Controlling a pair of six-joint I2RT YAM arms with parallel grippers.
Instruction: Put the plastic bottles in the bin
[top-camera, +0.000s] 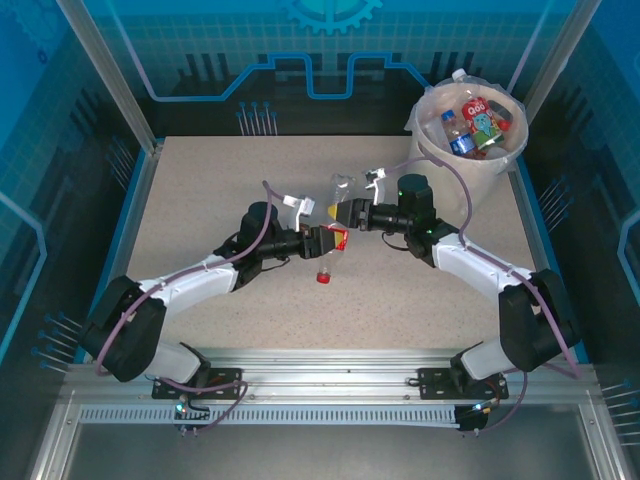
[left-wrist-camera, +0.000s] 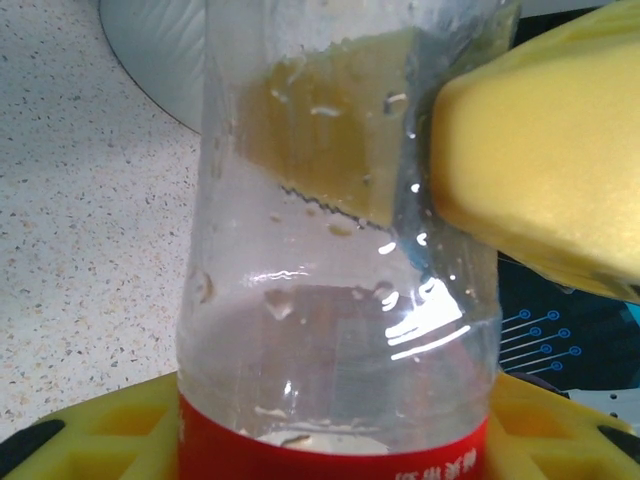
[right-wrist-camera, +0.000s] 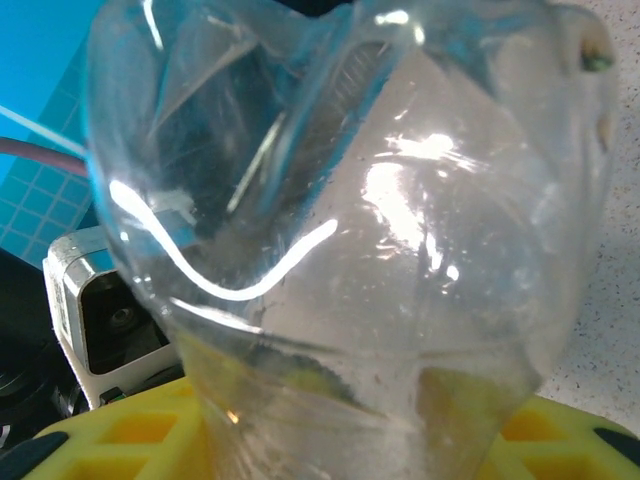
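You had one clear bottle, red-labelled with its red cap toward the near edge, at the middle of the table. Your left gripper was clamped around it at the label. Your right gripper pinched its crumpled base end. The bin stood at the far right corner with other bottles inside.
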